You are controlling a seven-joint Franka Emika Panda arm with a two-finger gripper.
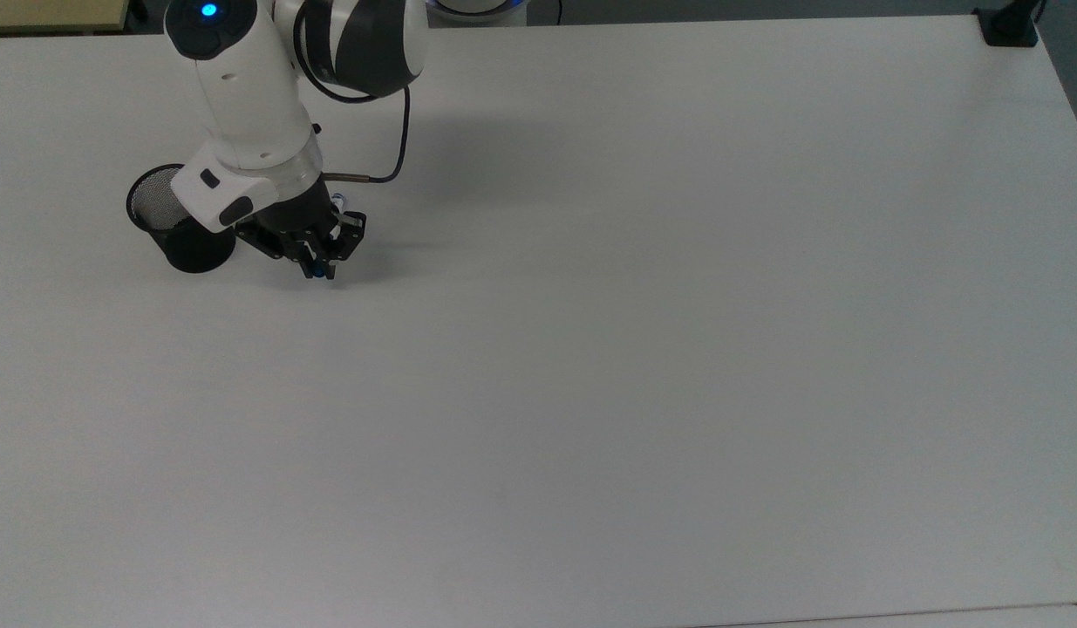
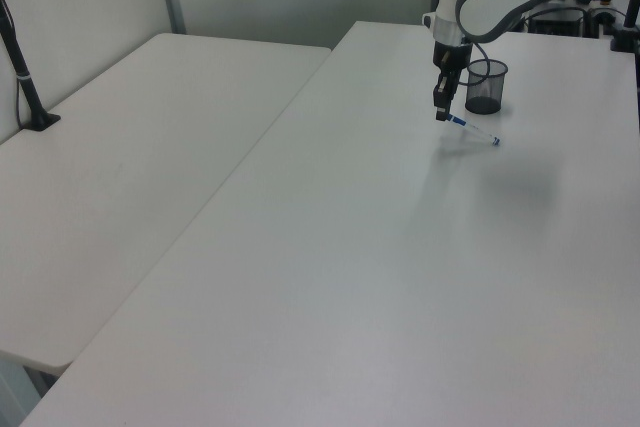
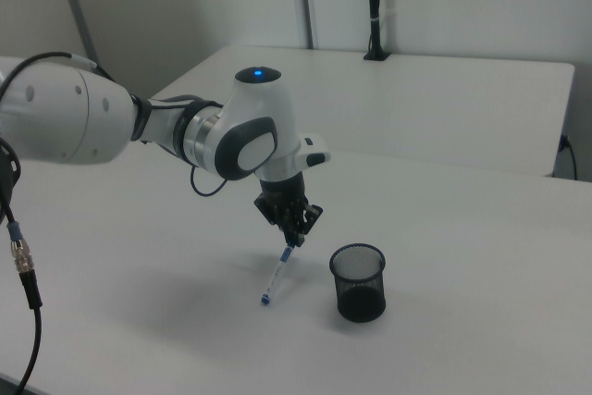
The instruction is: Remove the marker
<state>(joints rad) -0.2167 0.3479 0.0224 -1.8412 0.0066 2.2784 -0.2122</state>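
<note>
Being held by its blue-capped upper end, the slim white-barrelled marker with blue cap [image 3: 280, 270] is being lowered at a slant toward the white table [image 1: 643, 349], its small blue lower tip touching or nearly touching the surface in the right view. The black two-finger gripper [image 3: 292, 231] is being kept closed on the marker's top, just beside the black mesh cup [image 3: 358, 282] and clear of its rim (the cup's inside is looking empty in the top view). The marker is therefore being judged as already out of the cup, and the step in hand is being read as the set-down. What is being called for next is a gentle further lowering so the barrel is laid flat, then an opening of the fingers and a lift away without the cup being nudged.
</note>
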